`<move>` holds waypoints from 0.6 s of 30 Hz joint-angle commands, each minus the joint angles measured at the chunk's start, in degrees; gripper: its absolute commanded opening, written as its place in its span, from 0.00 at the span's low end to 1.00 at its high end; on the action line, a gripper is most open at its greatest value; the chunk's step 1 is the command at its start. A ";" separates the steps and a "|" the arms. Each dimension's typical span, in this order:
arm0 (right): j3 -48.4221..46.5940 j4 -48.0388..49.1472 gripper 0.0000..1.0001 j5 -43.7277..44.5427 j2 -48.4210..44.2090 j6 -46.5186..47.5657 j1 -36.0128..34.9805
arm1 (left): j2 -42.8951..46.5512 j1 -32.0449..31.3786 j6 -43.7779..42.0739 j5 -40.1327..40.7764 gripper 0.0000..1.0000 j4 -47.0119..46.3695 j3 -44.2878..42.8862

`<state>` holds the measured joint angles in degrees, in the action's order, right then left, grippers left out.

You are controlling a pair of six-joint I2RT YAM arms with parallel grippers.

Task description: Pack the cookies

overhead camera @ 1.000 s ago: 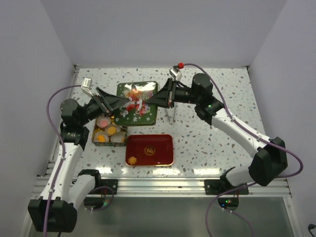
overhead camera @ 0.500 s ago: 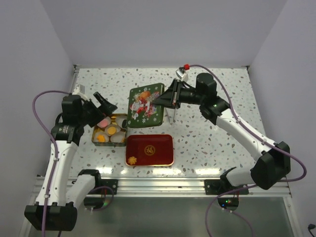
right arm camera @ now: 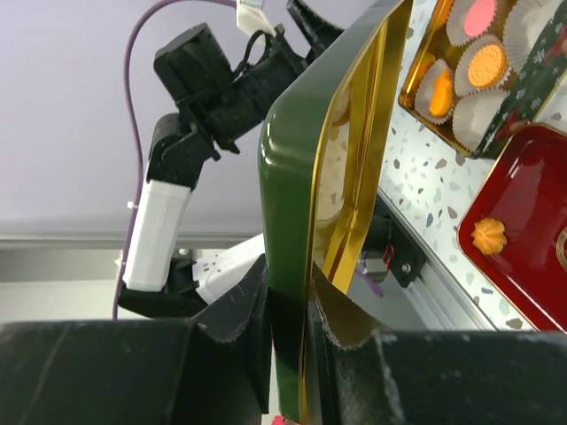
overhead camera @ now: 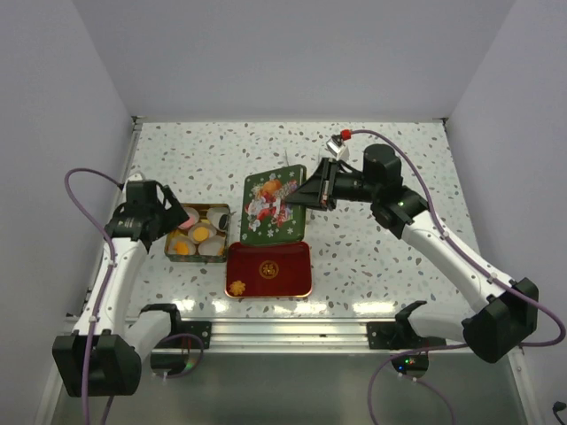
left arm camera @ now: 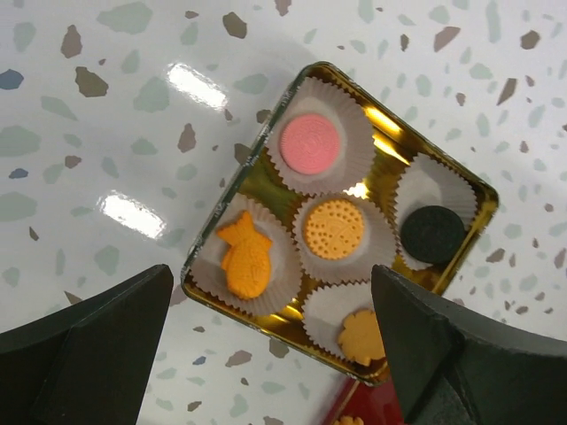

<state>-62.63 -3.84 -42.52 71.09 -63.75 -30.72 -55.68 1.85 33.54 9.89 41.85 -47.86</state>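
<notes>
Beside the cookies [left arm camera: 332, 228], the right pincer [overhead camera: 307, 192] clamps the green lid [overhead camera: 270, 209].

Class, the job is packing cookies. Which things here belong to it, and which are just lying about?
Belong to the job:
- cookies in the tin
- stray cookie on the red tray
- lid, held by the right gripper

Just lying about:
- purple cable
- metal rail

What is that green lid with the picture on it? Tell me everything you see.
The green rectangular metal lid has rounded corners, a festive red-and-white picture on top and a shiny gold inside. The right gripper pinches one edge, holding it tilted beside the open gold cookie tin, near the red tray.
</notes>
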 commanded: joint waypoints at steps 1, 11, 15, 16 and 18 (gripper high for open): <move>0.49 -1.87 0.05 -0.10 -3.32 0.99 0.22 | -3.54 1.84 -3.56 4.09 1.00 -5.19 1.71; -1.97 -8.38 0.04 -0.72 -3.94 3.72 0.40 | -11.29 12.56 -6.21 -5.31 1.00 -14.86 8.22; -2.49 -8.29 0.04 -0.81 -3.07 3.63 0.48 | -15.49 12.66 -3.14 -9.62 1.00 -18.72 8.65; -2.67 -8.12 0.04 -0.81 -2.89 3.63 0.49 | -16.21 12.66 -2.35 -12.67 1.00 -19.34 9.00; -3.28 -8.38 0.04 -0.63 -2.71 3.80 0.57 | -17.09 12.57 -0.68 -14.98 0.99 -21.45 9.88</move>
<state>-62.24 -12.88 -42.59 68.25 -60.82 -30.57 -71.50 14.13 30.06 1.21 26.85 -39.24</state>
